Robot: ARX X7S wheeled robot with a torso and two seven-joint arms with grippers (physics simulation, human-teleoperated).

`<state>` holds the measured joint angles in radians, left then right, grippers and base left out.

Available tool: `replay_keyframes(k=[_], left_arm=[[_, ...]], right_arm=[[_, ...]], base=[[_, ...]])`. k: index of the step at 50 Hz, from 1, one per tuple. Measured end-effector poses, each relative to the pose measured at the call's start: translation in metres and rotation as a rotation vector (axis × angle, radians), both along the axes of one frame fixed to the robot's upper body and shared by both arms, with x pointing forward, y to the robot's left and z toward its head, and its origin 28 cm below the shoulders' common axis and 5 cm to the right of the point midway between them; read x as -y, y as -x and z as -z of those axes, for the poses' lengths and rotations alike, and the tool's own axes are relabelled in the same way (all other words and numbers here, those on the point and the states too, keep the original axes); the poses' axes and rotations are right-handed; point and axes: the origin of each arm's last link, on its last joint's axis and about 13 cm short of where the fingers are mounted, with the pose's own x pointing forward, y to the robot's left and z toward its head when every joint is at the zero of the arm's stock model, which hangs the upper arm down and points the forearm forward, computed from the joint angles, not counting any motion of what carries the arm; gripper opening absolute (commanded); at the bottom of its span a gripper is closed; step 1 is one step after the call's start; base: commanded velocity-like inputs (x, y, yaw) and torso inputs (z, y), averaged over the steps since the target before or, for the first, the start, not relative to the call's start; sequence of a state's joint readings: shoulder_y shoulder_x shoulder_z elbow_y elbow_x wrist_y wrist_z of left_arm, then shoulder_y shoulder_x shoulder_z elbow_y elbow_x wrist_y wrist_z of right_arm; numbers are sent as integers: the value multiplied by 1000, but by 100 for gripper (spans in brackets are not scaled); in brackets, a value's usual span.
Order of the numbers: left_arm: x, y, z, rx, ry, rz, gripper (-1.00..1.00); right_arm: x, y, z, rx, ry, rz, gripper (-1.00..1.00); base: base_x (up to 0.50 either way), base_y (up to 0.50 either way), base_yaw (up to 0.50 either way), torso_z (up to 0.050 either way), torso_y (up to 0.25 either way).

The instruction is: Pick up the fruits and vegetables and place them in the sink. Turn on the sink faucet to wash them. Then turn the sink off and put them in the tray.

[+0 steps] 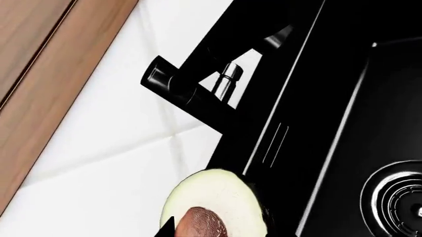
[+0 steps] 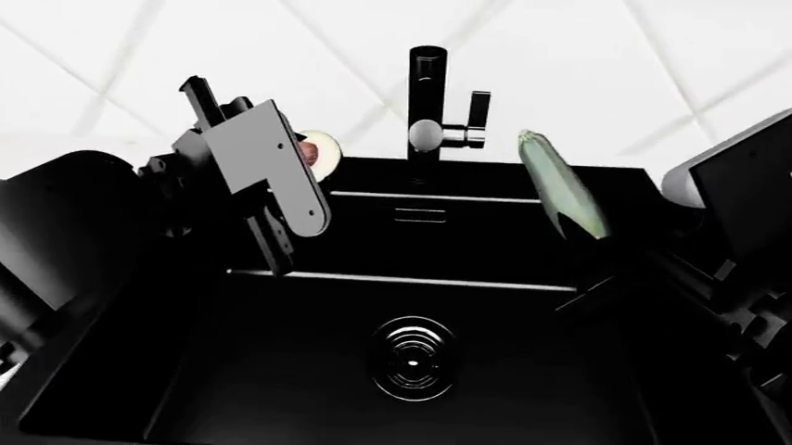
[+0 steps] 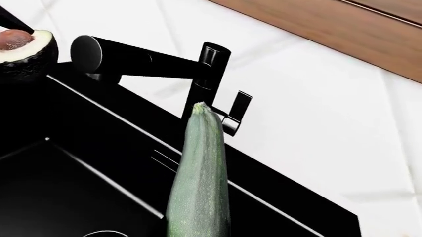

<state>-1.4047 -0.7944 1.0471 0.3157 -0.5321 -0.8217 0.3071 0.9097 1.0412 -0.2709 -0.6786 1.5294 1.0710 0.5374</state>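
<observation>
The left arm is a bulky matte-black shell; its wrist carries a flat grey plate with rounded corners. The right arm is black too; a pale grey panel edges it.

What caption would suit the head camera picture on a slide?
Two robot arms hold a halved pale-green avocado and a long green zucchini above a matte-black sink, beside its tall black faucet.

No readable text, labels, brands, numbers or signs appear in any view.
</observation>
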Motion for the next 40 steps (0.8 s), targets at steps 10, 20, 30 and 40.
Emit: replay_keyframes(k=[10, 20, 30, 40], left_arm=[[-2, 1, -3, 2, -7, -12, -100], [-4, 2, -10, 9, -18, -25, -100], [-5, 3, -20, 25, -32, -32, -100], [-6, 3, -24, 29, -39, -34, -100]], right_arm=[[3, 3, -4, -5, 3, 10, -100], [4, 3, -14, -6, 20, 12, -100], [5, 4, -26, -6, 49, 14, -100], [5, 5, -31, -7, 63, 14, -100]], base=[[0, 0, 0, 0, 0], [0, 0, 0, 1, 1], [308, -33, 0, 0, 1], [324, 20, 0, 0, 0]])
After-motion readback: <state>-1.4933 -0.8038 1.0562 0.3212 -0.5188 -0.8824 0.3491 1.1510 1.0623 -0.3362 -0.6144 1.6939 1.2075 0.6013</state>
